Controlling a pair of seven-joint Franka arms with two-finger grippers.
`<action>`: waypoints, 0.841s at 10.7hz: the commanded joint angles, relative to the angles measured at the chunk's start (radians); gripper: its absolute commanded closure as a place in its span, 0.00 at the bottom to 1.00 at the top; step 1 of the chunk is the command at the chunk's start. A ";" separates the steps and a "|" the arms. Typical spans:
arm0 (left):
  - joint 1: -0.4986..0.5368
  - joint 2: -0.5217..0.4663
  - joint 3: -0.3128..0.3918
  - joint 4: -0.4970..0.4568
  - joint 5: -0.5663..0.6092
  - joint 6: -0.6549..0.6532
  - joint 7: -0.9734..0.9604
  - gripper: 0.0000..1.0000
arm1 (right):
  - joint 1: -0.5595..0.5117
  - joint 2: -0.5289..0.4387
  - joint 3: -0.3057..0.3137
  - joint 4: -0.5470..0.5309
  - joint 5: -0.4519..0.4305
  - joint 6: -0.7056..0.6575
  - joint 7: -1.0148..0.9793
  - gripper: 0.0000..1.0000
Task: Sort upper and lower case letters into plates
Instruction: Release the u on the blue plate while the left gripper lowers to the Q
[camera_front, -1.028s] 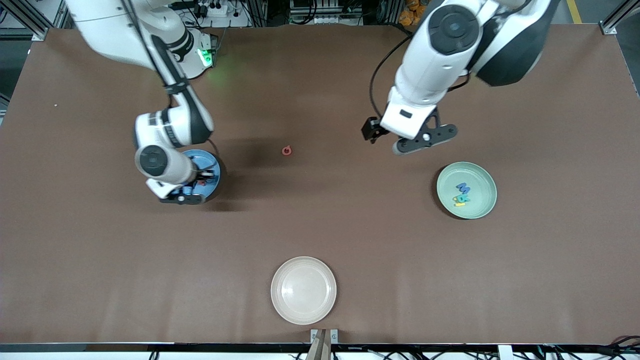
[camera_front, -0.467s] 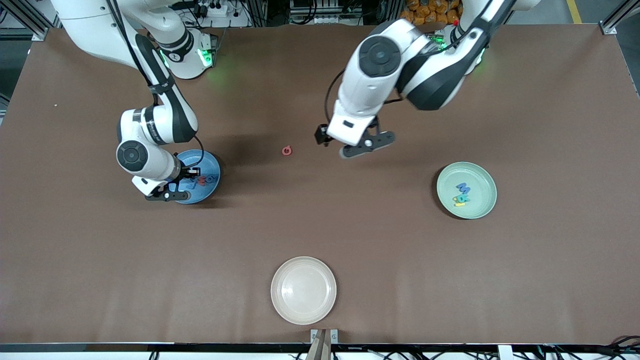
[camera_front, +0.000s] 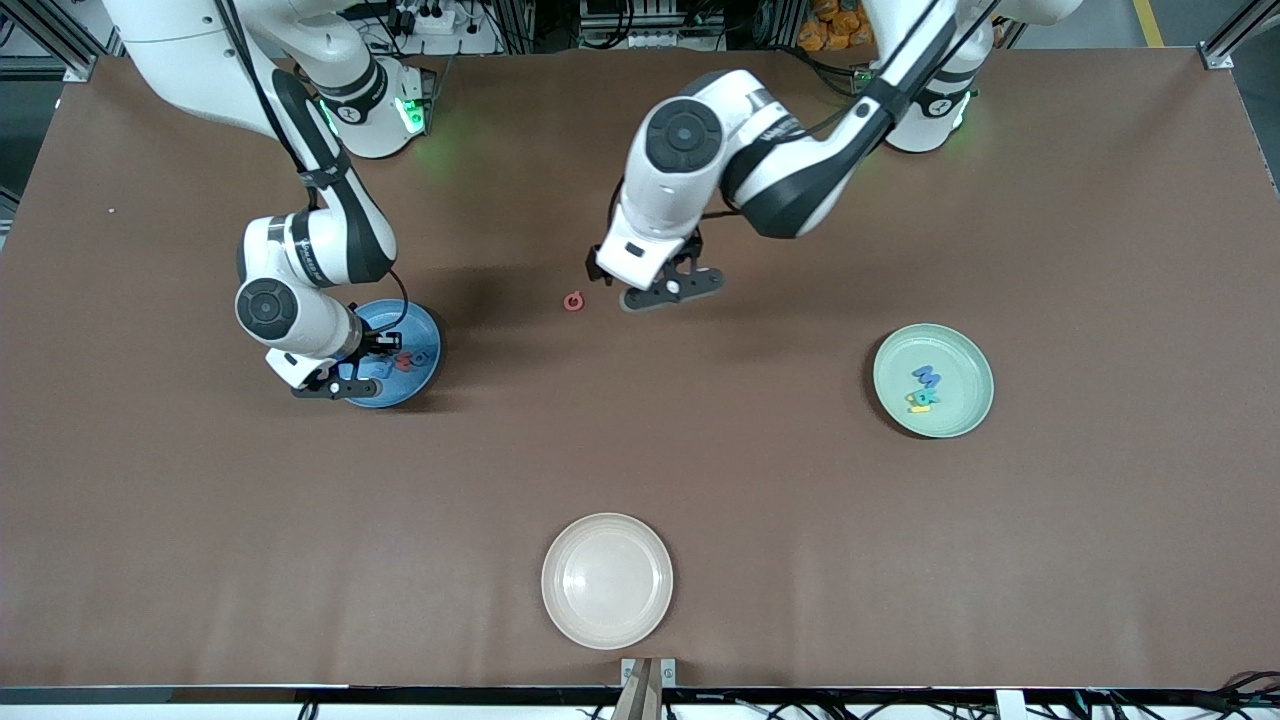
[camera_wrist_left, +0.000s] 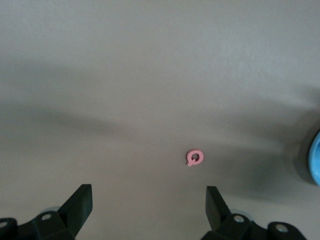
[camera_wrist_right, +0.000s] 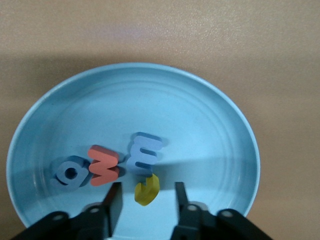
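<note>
Opening my right gripper (camera_wrist_right: 145, 202) over the blue plate (camera_front: 425, 370), I let go of a small yellow letter (camera_wrist_right: 147, 190), which now lies between my parted right fingers with a gap on each side, down on the plate floor. A second ago those fingers were shut; now they are released. That letter looks delivered.

In the same second my left arm has swung from near the mint green plate (camera_front: 975, 345) toward the table's middle. My left gripper (camera_front: 668, 291) now hangs just beside the red letter (camera_front: 573, 301), the only one lying loose on the table (camera_front: 700, 500), roughly midway between the two plates and well away from every table edge. Its fingers are spread wide and hold nothing. In the left wrist view the red letter (camera_wrist_left: 195, 157) lies ahead of the fingertips, not yet between them. I judge it the next pick.

The blue plate, toward the right arm's end, holds four letters: blue, red, blue and the yellow one. The mint green plate, toward the left arm's end, holds a small cluster: blue, teal and yellow. A cream plate (camera_front: 650, 545) near the table's front edge holds nothing.
</note>
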 joint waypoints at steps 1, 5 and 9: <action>-0.067 0.075 -0.018 0.026 0.112 0.025 -0.081 0.00 | -0.011 -0.023 0.008 -0.022 -0.014 0.010 -0.008 0.00; -0.215 0.172 0.095 0.127 0.133 0.059 -0.153 0.00 | -0.013 -0.023 0.008 -0.022 -0.014 0.009 -0.034 0.00; -0.368 0.244 0.251 0.156 0.133 0.151 -0.268 0.03 | -0.076 -0.078 0.011 -0.016 -0.012 -0.013 -0.149 0.00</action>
